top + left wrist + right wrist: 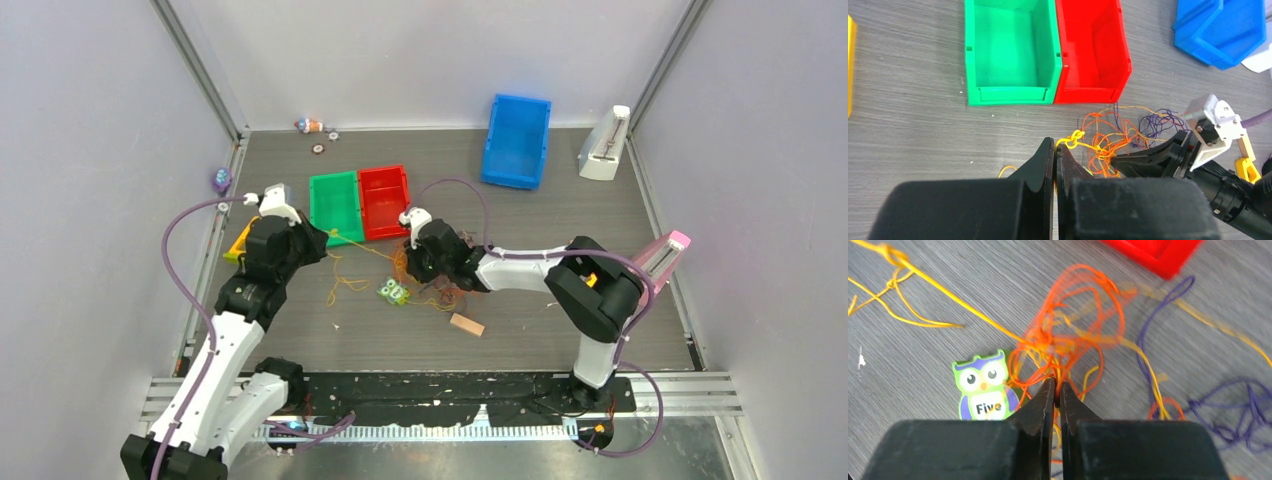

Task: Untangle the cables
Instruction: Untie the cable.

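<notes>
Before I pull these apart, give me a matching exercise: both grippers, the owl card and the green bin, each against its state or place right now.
Things:
1. left gripper
2. right gripper
3. owl card
4. green bin

States or places:
A. empty, right beside the red bin
B. shut on orange cables
C. face up, beside the orange cables
D. shut on a yellow cable

Pairs: 1-D, 2-B, 3-C, 4-A
</notes>
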You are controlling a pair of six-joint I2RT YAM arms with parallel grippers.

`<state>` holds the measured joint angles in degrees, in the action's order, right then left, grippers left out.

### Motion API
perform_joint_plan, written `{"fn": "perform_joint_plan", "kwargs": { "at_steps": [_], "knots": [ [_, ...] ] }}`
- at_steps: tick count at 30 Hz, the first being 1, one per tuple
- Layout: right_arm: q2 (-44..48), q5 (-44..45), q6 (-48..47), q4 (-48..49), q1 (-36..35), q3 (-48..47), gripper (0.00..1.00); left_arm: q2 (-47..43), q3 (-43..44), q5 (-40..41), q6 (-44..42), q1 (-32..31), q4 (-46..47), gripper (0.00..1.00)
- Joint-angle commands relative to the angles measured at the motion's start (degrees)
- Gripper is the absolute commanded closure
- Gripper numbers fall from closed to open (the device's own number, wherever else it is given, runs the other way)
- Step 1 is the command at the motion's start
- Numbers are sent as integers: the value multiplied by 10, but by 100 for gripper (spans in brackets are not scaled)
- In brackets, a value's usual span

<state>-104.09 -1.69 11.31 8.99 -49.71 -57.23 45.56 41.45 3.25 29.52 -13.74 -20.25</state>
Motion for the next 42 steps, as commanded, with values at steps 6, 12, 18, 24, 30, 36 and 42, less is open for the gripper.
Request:
{"fn": "perform_joint_plan", "kwargs": {
  "at_steps": [6, 12, 18, 24, 30, 36, 42],
  "knots": [
    [196, 121, 101, -7, 91, 189, 95, -10, 45, 90, 23, 30, -28, 100],
    [278, 196, 175, -93, 240, 240, 95, -9, 39, 104, 46, 56, -25, 100],
    [325, 343, 289, -200, 293, 247, 95, -9, 30, 112, 60, 63, -27, 100],
    [363, 66, 116, -60, 300, 266, 26, 15, -1, -8, 37, 63, 37, 100],
    [361, 9, 81, -92, 294, 231, 11, 77, 38, -105, -23, 23, 34, 100],
    [367, 83, 85, -122, 293, 206, 2, 156, 88, -79, -114, -123, 58, 46],
    [361, 50, 83, -120, 294, 173, 5, 296, 159, -41, -171, -201, 79, 25]
  ]
}}
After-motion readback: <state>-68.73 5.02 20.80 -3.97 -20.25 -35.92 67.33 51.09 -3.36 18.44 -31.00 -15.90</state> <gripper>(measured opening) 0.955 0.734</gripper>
